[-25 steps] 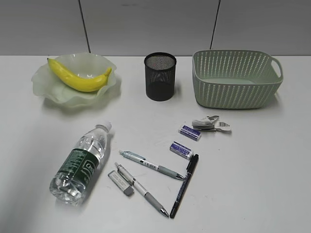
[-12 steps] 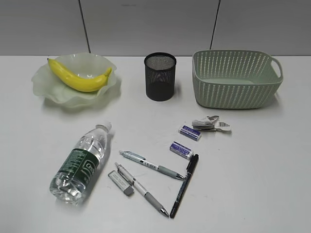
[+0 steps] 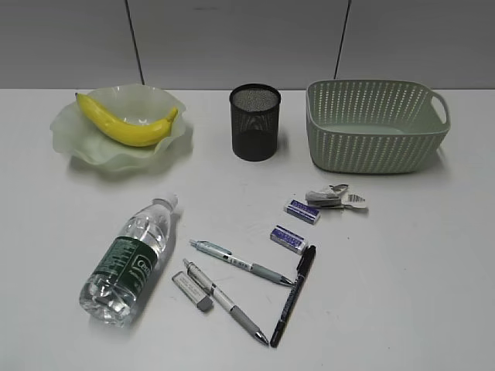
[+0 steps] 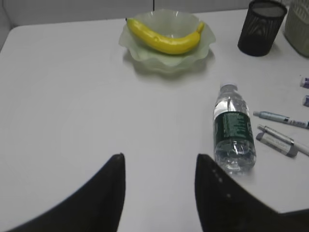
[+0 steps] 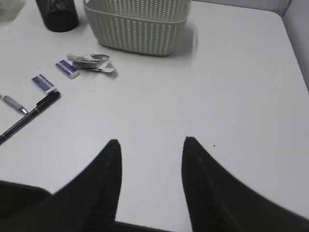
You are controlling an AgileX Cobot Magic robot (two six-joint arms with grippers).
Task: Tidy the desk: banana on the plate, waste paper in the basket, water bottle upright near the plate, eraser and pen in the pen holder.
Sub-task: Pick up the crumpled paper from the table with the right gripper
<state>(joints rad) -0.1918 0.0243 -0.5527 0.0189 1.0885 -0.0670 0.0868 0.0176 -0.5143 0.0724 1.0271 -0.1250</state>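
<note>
The banana (image 3: 128, 124) lies in the wavy green plate (image 3: 93, 151) at the back left. The water bottle (image 3: 131, 259) lies on its side at the front left. The waste paper (image 3: 334, 196) lies in front of the green basket (image 3: 375, 127). Two erasers (image 3: 302, 210) (image 3: 288, 239) lie beside it. Three pens (image 3: 241, 263) lie near the front. The black pen holder (image 3: 254, 121) stands at the back middle. My left gripper (image 4: 159, 159) is open and empty, left of the bottle (image 4: 234, 130). My right gripper (image 5: 150, 142) is open and empty over bare desk. Neither gripper shows in the exterior view.
A small grey-white case (image 3: 192, 291) lies by the pens. The white desk (image 3: 418, 270) ends at a grey wall behind. In the right wrist view the desk's right edge (image 5: 295, 53) is close.
</note>
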